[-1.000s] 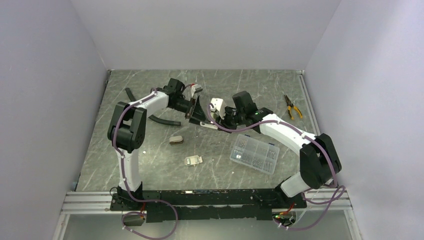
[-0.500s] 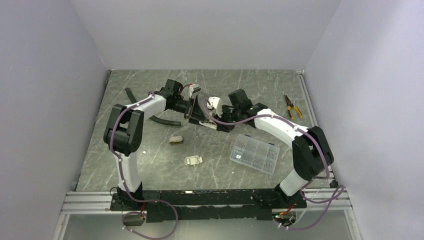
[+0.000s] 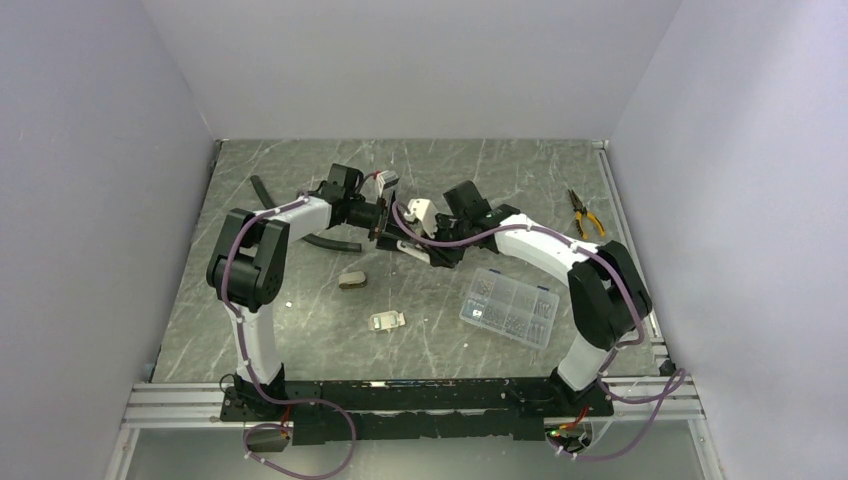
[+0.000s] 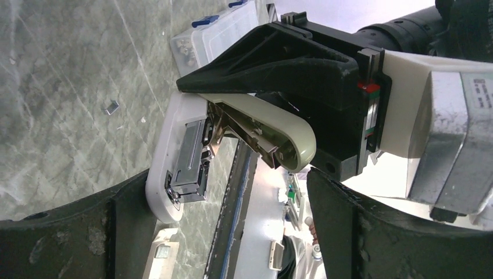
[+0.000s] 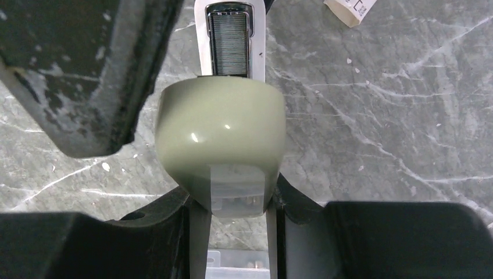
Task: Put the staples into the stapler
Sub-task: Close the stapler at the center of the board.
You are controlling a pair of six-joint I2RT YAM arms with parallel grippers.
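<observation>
Olive-grey stapler (image 5: 221,128) clamped in right claw (image 5: 231,209), rounded top arm wedged between the two black fingers. Stapler hinged open: top arm lifted off white base, metal channel exposed. Staples (image 5: 231,43) sit in the channel, ribbed strip visible from the right wrist view. Stapler is held above the tabletop (image 3: 440,340), mid-far area, between the two wrists.

Left claw (image 4: 227,232) spread wide, gripping nothing, fingers either side of the stapler's base end. Base looks very close to one left finger; contact can't be confirmed.

Right arm: base near right, elbow folded up high, white forearm reaching left and away to the centre, wrist pointing toward the left arm. Left arm: upright from base near left, elbow bent, forearm angled right and away, wrist facing the right claw. Both claws meet nose to nose.

Further out: clear compartment box (image 3: 510,308) in front of the right forearm, pliers (image 3: 585,213) far right, a small olive piece (image 3: 352,280) and a small white piece (image 3: 387,321) lying loose nearer the bases.
</observation>
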